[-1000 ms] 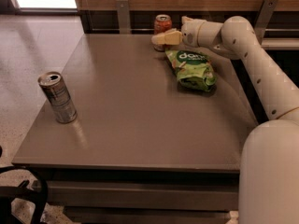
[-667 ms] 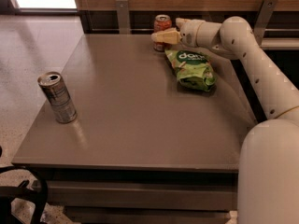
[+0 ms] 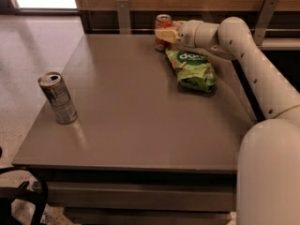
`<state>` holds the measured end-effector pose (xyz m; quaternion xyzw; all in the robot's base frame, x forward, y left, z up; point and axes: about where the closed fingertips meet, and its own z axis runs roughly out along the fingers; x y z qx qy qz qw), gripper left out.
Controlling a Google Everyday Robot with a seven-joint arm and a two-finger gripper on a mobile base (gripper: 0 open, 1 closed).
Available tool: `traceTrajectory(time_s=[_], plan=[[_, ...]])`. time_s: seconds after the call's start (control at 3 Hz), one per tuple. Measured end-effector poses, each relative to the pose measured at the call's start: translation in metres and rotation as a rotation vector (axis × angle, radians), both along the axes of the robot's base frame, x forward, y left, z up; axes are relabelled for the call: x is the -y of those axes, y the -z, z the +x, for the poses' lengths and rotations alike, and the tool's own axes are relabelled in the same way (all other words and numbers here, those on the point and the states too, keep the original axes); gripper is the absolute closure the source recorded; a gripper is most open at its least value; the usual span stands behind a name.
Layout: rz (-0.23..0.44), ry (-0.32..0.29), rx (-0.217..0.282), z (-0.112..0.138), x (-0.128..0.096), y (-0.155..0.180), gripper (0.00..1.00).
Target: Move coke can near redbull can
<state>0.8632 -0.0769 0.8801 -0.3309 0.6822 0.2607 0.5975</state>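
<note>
Gripper (image 3: 165, 34) is right against the coke can (image 3: 162, 21) — gripped or not, I cannot tell — and the whole carry to the redbull can (image 3: 57, 99), well away from it across the table (image 3: 136, 125), remains.

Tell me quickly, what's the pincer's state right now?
Single pincer: against the orange-red drink can with silver top; nearly closed and still closing.
</note>
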Motion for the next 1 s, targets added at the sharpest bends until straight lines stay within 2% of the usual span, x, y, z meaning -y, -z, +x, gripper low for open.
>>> traceTrajectory(time_s=[0.33, 0.67, 1.0], plan=[[-0.003, -0.006, -0.008, 0.001, -0.004, 0.001, 1.0], [-0.015, -0.016, -0.034, 0.003, -0.007, 0.0, 1.0], [-0.053, -0.014, -0.026, -0.002, -0.001, -0.025, 1.0]])
